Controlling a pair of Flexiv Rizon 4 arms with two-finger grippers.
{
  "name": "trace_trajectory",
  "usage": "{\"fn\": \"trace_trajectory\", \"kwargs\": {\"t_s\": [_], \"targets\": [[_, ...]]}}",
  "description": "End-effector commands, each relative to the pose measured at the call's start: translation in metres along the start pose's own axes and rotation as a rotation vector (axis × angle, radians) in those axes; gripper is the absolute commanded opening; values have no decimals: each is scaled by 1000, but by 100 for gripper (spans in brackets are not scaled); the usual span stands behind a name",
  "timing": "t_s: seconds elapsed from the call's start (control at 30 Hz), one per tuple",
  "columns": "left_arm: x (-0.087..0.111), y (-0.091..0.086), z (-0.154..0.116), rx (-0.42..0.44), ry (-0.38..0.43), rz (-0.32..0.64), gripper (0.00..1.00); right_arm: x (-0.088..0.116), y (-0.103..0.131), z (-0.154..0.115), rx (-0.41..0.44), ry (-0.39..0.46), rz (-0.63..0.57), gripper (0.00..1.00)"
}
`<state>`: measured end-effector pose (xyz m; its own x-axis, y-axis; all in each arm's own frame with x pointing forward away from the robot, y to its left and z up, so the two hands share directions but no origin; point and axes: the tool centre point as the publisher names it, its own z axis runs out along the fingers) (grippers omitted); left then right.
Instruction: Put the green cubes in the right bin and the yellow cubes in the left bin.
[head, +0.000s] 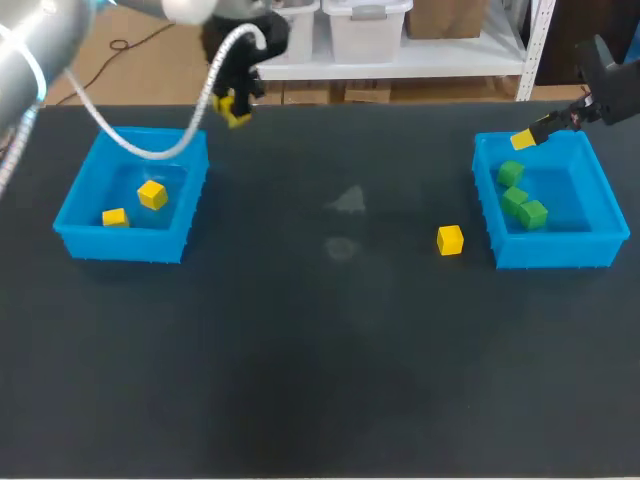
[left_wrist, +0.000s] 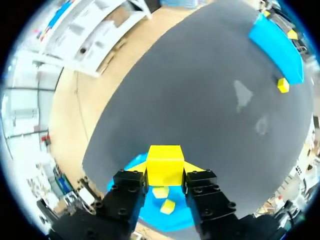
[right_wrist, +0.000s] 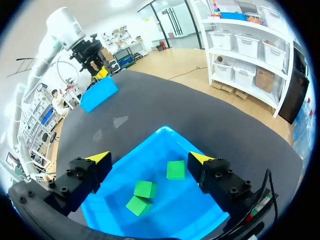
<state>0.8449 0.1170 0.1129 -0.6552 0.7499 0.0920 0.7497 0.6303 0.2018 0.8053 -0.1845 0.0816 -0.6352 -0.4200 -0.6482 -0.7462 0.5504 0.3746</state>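
Item one: the held yellow cube (left_wrist: 165, 164) is pinched between the two fingers of the left gripper (head: 236, 108), one yellow tip pressed to each side face. In the head view, cube and gripper hang clear of the table (head: 320, 380) at about eleven o'clock from its centre. They are just off the far right corner of the left bin (head: 120, 245), at one o'clock from it. The left wrist view shows that bin under the fingers.

Left bin, at nine o'clock on the table: two binned yellow cubes (head: 152, 194) (head: 115, 217) lie inside, apart. One is near the middle, the other at seven o'clock from it, by the front wall.

A loose yellow cube (head: 450, 240) sits on the table outside the right bin (head: 555, 252), just beside its left wall, at eight o'clock from the bin's centre.

Right bin, at three o'clock: three green cubes (head: 511, 173) (head: 514, 199) (head: 533, 213) inside, one alone toward the far wall, two close together nearer the middle.

Right gripper (right_wrist: 150, 158): fingers spread wide, nothing between them, above the right bin's far left corner, at eleven o'clock.
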Motion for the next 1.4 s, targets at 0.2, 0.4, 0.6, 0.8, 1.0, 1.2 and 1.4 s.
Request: {"fn": "trace_trajectory", "kwargs": {"t_s": [0.2,0.4,0.6,0.8,1.0,1.2,1.4], "targets": [[107,6,16,-22,-58,-113,0,1,1,0,1,-3,-1,100],[145,10,28,-19,-5,-207,0,1,1,0,1,-3,-1,100],[153,12,37,10,31,-231,100,1,1,0,1,-3,-1,100],[121,8,16,27,-57,-197,100,1,1,0,1,-3,-1,100],[58,-26,-33,37,-192,-15,100,1,1,0,1,-3,-1,100],[-7,-86,-62,51,-288,238,100,1,1,0,1,-3,-1,100],[-58,-152,-68,69,-295,457,100,1,1,0,1,-3,-1,100]]}}
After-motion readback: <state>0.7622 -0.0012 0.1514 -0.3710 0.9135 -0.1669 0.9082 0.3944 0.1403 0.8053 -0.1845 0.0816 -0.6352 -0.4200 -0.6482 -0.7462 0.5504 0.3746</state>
